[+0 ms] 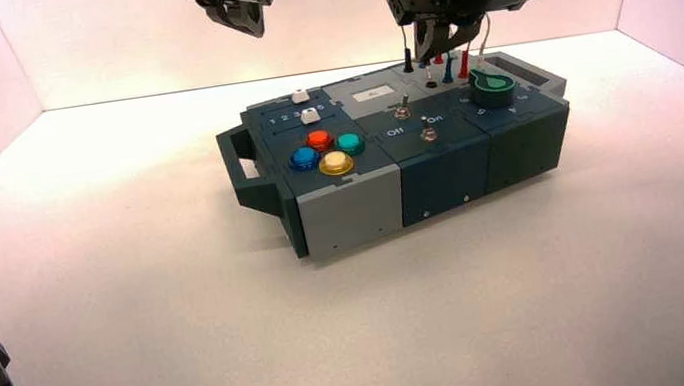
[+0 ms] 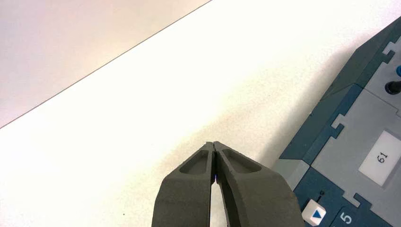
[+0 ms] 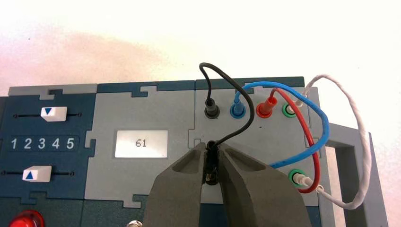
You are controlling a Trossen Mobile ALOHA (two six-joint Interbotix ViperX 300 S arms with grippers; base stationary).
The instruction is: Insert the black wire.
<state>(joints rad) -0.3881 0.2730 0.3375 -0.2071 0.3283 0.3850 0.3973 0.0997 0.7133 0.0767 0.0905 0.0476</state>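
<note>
The black wire (image 3: pixel 249 108) is gripped by its near plug between the fingers of the right gripper (image 3: pixel 212 147), above the grey panel (image 3: pixel 265 137); its other plug is seated in the black socket (image 3: pixel 212 112). The left gripper (image 2: pixel 213 143) is closed, held well apart beyond the box (image 1: pixel 327 114)

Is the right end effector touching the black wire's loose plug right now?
Touching: the right wrist view shows the right end effector with the black plug pinched between its two fingers, one against each side.
</note>
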